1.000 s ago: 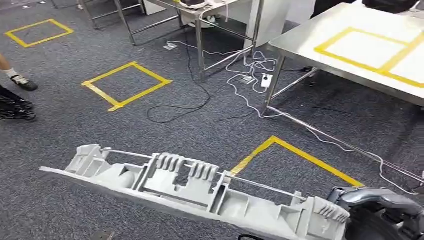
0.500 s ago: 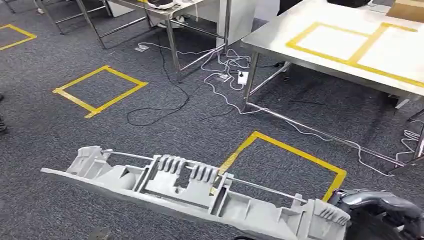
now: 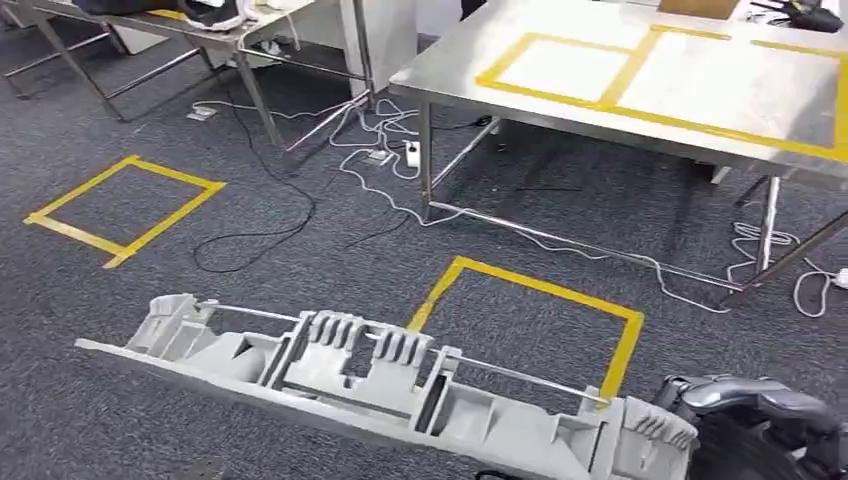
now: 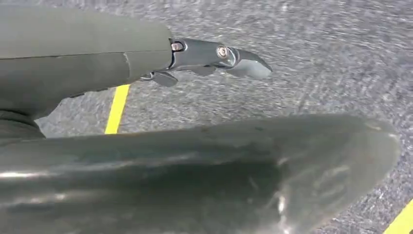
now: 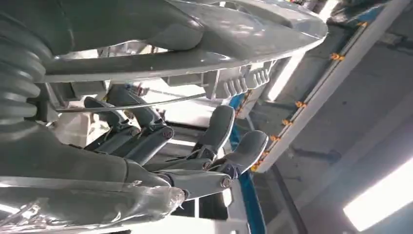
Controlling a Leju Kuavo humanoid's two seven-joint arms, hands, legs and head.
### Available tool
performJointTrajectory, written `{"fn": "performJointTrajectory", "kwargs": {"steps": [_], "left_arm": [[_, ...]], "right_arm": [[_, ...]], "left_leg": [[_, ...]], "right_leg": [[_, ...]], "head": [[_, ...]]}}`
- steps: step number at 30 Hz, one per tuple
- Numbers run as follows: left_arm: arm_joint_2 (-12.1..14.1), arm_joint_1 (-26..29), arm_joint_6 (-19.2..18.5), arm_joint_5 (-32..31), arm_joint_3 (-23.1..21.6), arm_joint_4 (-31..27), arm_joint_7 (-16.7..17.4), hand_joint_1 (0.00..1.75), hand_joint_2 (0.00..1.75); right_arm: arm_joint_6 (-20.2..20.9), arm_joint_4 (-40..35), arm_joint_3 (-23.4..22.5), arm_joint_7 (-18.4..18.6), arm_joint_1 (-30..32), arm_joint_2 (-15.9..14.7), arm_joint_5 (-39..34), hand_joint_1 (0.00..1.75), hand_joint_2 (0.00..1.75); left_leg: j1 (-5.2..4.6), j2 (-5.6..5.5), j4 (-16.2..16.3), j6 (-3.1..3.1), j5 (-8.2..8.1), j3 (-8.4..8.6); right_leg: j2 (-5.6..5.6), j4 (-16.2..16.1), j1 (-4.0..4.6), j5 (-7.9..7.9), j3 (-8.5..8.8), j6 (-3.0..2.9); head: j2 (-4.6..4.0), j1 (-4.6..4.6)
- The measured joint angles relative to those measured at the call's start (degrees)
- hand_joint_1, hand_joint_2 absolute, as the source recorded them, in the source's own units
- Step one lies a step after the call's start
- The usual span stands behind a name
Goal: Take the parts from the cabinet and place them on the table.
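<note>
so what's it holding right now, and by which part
The right hand grips the long grey plastic part at its right end. The left hand holds nothing.

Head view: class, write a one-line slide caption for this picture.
Right hand carries a long grey ribbed plastic part above dark carpet toward a steel table marked with yellow tape.

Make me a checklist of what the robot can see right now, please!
Surface: steel table ahead, marked with yellow tape boxes.
Job's things: long grey plastic part, carried above the carpet.
Clutter: dark items on a second table; what they are is unclear.
Hands: right hand holds the part's end; left hand holds nothing, over carpet.
Cables: white and black cords and a power strip under the tables.
Surroundings: grey carpet with yellow tape squares.
</note>
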Motion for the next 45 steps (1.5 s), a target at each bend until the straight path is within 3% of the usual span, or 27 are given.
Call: {"fn": "performJointTrajectory", "kwargs": {"steps": [4, 5, 6, 8, 10, 11, 13, 14, 15, 19, 21, 22, 24, 25, 27, 28, 29, 30, 34, 35, 36, 37, 39, 40, 42, 44, 45], "left_arm": [[-0.11, -0.17, 0.0, 0.0, 0.0, 0.02, 0.02, 0.0, 0.0], [0.0, -0.29, 0.0, 0.0, 0.0, 0.0, 0.02, 0.0, 0.0], [0.09, -0.25, 0.0, 0.02, 0.0, 0.0, 0.0, 0.0, 0.0], [0.13, 0.07, 0.0, 0.02, 0.0, 0.0, 0.02, 0.0, 0.0], [0.18, 0.2, 0.0, 0.02, 0.0, 0.0, 0.02, 0.0, 0.0], [0.15, 0.13, 0.0, 0.02, 0.0, 0.02, 0.02, 0.0, 0.0], [0.09, -0.01, 0.0, 0.02, 0.0, 0.02, 0.02, 0.0, 0.0], [0.09, -0.02, 0.0, 0.02, 0.0, 0.02, 0.02, 0.0, 0.0], [0.15, 0.0, 0.0, 0.02, 0.0, 0.0, 0.0, 0.0, 0.0], [0.15, -0.22, 0.0, 0.0, -0.02, 0.02, 0.17, 0.0, 0.0], [0.15, -0.34, 0.0, -0.11, -0.04, 0.02, 0.59, 0.0, 0.0], [0.07, -0.3, 0.0, -0.13, -0.04, 0.02, 0.94, 0.0, 0.0], [-0.07, -0.07, -0.02, -0.35, -0.07, 0.02, 1.11, 0.0, 0.0], [-0.11, 0.02, -0.02, -0.35, -0.07, 0.02, 1.14, 0.0, 0.0], [-0.11, -0.02, -0.02, -0.35, -0.07, 0.02, 1.14, 0.0, 0.0], [-0.06, -0.06, -0.02, -0.35, -0.07, 0.02, 1.14, 0.0, 0.0], [-0.07, -0.06, -0.02, -0.35, -0.07, 0.02, 1.14, 0.0, 0.0], [-0.17, 0.0, -0.09, -0.35, -0.07, 0.06, 1.14, 0.0, 0.0], [-0.22, -0.32, -0.35, -0.35, -0.07, 0.09, 1.29, 0.0, 0.0], [-0.33, -0.34, -0.37, -0.35, -0.07, 0.09, 1.29, 0.0, 0.0], [-0.24, -0.33, -0.37, -0.35, -0.07, 0.09, 1.27, 0.0, 0.0], [-0.17, -0.26, -0.35, -0.33, -0.07, 0.09, 1.29, 0.0, 0.0], [-0.06, 0.03, -0.39, -0.33, -0.07, 0.09, 1.29, 0.0, 0.0], [-0.04, 0.15, -0.44, -0.33, -0.07, 0.09, 1.29, 0.0, 0.0], [-0.07, 0.09, -0.48, -0.33, -0.07, 0.09, 1.33, 0.0, 0.0], [-0.09, 0.05, -0.55, -0.33, -0.07, 0.11, 1.33, 0.0, 0.0], [-0.09, 0.06, -0.55, -0.33, -0.07, 0.11, 1.33, 0.0, 0.0]], "right_arm": [[0.0, -0.02, 0.0, 0.0, 0.22, 0.0, 0.0, 1.75, 1.75], [0.0, -0.02, 0.0, 0.0, 0.32, -0.02, 0.02, 1.75, 1.75], [0.0, -0.02, 0.04, 0.0, 0.12, -0.04, 0.0, 1.75, 1.75], [0.0, 0.0, 0.04, 0.0, 0.03, -0.07, 0.0, 1.75, 1.75], [0.0, 0.0, 0.04, 0.0, 0.07, -0.09, 0.0, 1.75, 1.75], [0.0, 0.0, 0.04, 0.0, 0.08, -0.15, 0.0, 1.75, 1.75], [0.0, 0.0, 0.04, 0.0, 0.08, -0.2, 0.0, 1.75, 1.75], [0.0, 0.0, 0.04, 0.0, 0.05, -0.22, 0.0, 1.75, 1.75], [0.0, 0.02, 0.04, 0.0, -0.02, -0.22, 0.0, 1.75, 1.75], [-0.04, -0.02, 0.04, 0.0, 0.09, -0.24, -0.06, 1.75, 1.75], [-0.26, -0.04, 0.04, 0.09, 0.09, -0.24, -0.35, 1.75, 1.75], [-0.28, -0.04, 0.04, 0.11, 0.0, -0.24, -0.48, 1.75, 1.75], [-0.39, -0.04, 0.04, 0.13, 0.06, -0.24, -0.74, 1.75, 1.75], [-0.42, -0.02, 0.04, 0.18, 0.08, -0.24, -0.77, 1.75, 1.75], [-0.42, -0.02, 0.04, 0.18, 0.1, -0.24, -0.83, 1.75, 1.75], [-0.42, -0.02, 0.04, 0.18, 0.09, -0.24, -0.85, 1.75, 1.75], [-0.5, -0.02, 0.04, 0.17, 0.07, -0.24, -0.81, 1.75, 1.75], [-1.11, -0.02, 0.04, 0.26, 0.05, -0.24, -0.53, 1.75, 1.75], [-2.53, -0.04, -0.02, 0.61, 0.56, -0.24, 0.33, 1.75, 1.75], [-2.67, -0.07, -0.06, 0.63, 0.67, -0.24, 0.35, 1.75, 1.75], [-2.71, -0.07, -0.09, 0.61, 0.63, -0.24, 0.37, 1.75, 1.75], [-2.73, -0.07, -0.09, 0.61, 0.5, -0.24, 0.35, 1.75, 1.75], [-2.77, -0.07, -0.07, 0.61, 0.47, -0.24, 0.37, 1.75, 1.75], [-2.75, -0.07, -0.07, 0.63, 0.5, -0.26, 0.37, 1.75, 1.75], [-2.8, -0.07, -0.09, 0.63, 0.5, -0.33, 0.37, 1.75, 1.75], [-2.8, -0.07, -0.09, 0.68, 0.5, -0.35, 0.44, 1.75, 1.75], [-2.82, -0.07, -0.09, 0.68, 0.49, -0.37, 0.46, 1.75, 1.75]], "left_leg": [[-0.17, 2.37, -0.01, 1.99, 0.37, -0.24], [-0.16, 3.08, -0.11, 2.45, 0.49, -0.19], [-0.3, 3.67, -0.11, 2.94, 0.4, -0.19], [-0.58, 5.12, -0.11, 3.13, 0.31, -0.19], [-0.81, 6.53, -0.1, 3.21, 0.25, -0.14], [-0.87, 7.24, -0.09, 3.16, 0.18, -0.03], [-0.88, 8.36, -0.09, 2.89, -0.12, 0.43], [-0.9, 8.78, -0.07, 2.65, -0.32, 0.77], [-1.39, 9.12, 0.03, 2.28, -0.58, 0.94], [-1.3, 10.9, -0.37, 0.96, -0.59, 1.35], [-1.08, 7.52, 1.58, 0.24, -2.54, 0.63], [-1.03, 6.43, 5.84, 0.11, -5.05, -1.26], [-1.0, 6.04, 15.14, -0.02, -8.94, -5.8], [-1.0, 6.01, 17.48, -0.02, -9.13, -7.23], [-0.89, 5.93, 14.32, 0.04, -5.38, -6.21], [-0.76, 5.5, 9.71, 0.05, -2.4, -4.22], [-0.5, 4.06, 4.67, -0.06, 0.14, -1.91], [-0.15, 1.9, 1.36, -0.2, 0.64, -0.65], [-0.44, 2.32, 0.45, 1.65, 0.24, -0.52], [-0.15, 2.81, 0.16, 2.24, 0.6, -0.49], [-0.17, 2.94, 0.16, 2.54, 0.57, -0.47], [-0.31, 3.27, 0.16, 2.89, 0.54, -0.48], [-0.51, 3.93, 0.18, 2.99, 0.5, -0.49], [-0.62, 4.3, 0.19, 3.04, 0.46, -0.48], [-0.69, 4.65, 0.2, 3.02, 0.38, -0.36], [-0.66, 4.74, 0.2, 2.67, 0.13, 0.03], [-0.72, 4.77, 0.21, 2.4, -0.03, 0.18]], "right_leg": [[2.16, -1.12, -0.6, 0.87, -0.81, 1.62], [-0.88, -0.07, -0.45, 0.19, -1.08, 1.63], [-3.77, 2.88, -0.29, -2.04, -2.5, 1.79], [-5.38, 12.26, -0.31, -6.86, -6.79, 2.07], [-5.54, 17.88, -0.31, -8.42, -9.25, 2.17], [-5.56, 16.42, -0.29, -7.09, -8.33, 2.11], [-6.53, 6.63, -0.2, -2.4, -2.82, 1.77], [-8.53, 1.57, -0.09, -0.67, 0.18, 1.61], [-10.35, -0.05, 0.23, -1.1, 1.0, 1.14], [-7.72, -0.34, 0.33, -0.52, 0.45, -0.43], [-6.68, -0.75, -0.19, -0.08, 0.56, -1.06], [-6.13, -0.75, -0.22, -0.07, 0.5, -1.17], [-4.88, -0.74, -0.2, -0.06, 0.39, -1.31], [-4.13, -0.74, -0.2, -0.04, 0.38, -1.33], [-2.68, -0.71, -0.31, 0.02, 0.48, -1.23], [-1.96, -0.7, -0.43, 0.06, 0.55, -1.06], [-1.34, -0.67, -0.54, 0.11, 0.58, -0.79], [-0.95, -0.48, -0.25, 0.09, 0.41, -0.39], [0.4, -1.04, -0.5, 0.69, -0.36, 1.06], [-0.48, -0.69, -0.51, 0.44, -0.55, 1.26], [-3.07, 0.84, -0.33, -0.75, -1.11, 1.43], [-4.63, 4.48, -0.33, -3.14, -2.72, 1.61], [-5.46, 14.01, -0.33, -7.65, -7.02, 1.75], [-5.5, 17.51, -0.32, -8.65, -8.6, 1.79], [-5.51, 14.95, -0.3, -6.19, -7.11, 1.61], [-5.75, 4.47, -0.31, -1.48, -1.39, 1.3], [-6.23, 0.32, -0.3, -0.94, 0.82, 1.21]], "head": [[0.0, -0.02], [0.0, 0.2], [0.0, 0.72], [0.0, 0.78], [0.0, 0.81], [0.0, 0.81], [0.0, 0.81], [0.0, 0.83], [0.0, 0.85], [0.0, 0.83], [0.0, 0.52], [0.0, 0.43], [0.0, 0.44], [0.0, 0.39], [0.0, 0.39], [0.0, 0.41], [0.0, 0.39], [0.0, 0.15], [0.0, 0.13], [0.0, 0.06], [0.0, 0.42], [0.0, 0.76], [0.0, 0.78], [0.0, 0.78], [0.0, 0.78], [0.0, 0.78], [0.0, 0.83]]}}
